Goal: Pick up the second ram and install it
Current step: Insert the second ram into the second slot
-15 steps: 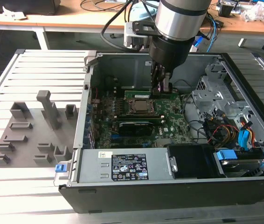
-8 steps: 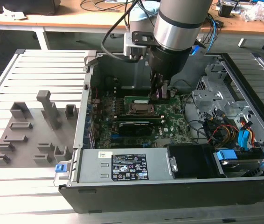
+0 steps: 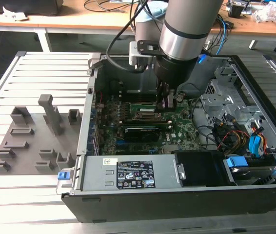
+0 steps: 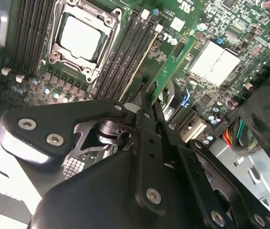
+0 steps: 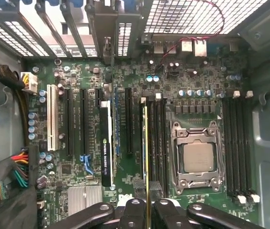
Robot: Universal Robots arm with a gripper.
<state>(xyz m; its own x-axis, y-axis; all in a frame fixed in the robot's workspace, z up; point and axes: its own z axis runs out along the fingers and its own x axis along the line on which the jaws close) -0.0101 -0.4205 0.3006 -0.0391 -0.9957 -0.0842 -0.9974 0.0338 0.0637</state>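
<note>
Gripping the second ram (image 5: pixel 145 143) edge-on, pincer (image 5: pixel 147 210) inside the open computer case (image 3: pixel 255 195) on a slatted metal table (image 3: pixel 40 68).

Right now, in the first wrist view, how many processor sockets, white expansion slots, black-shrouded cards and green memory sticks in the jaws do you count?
Square metal processor socket: 1
Long white plastic expansion slot: 1
Wide black-shrouded card: 1
Thin green memory stick in the jaws: 1
Total: 4
</note>
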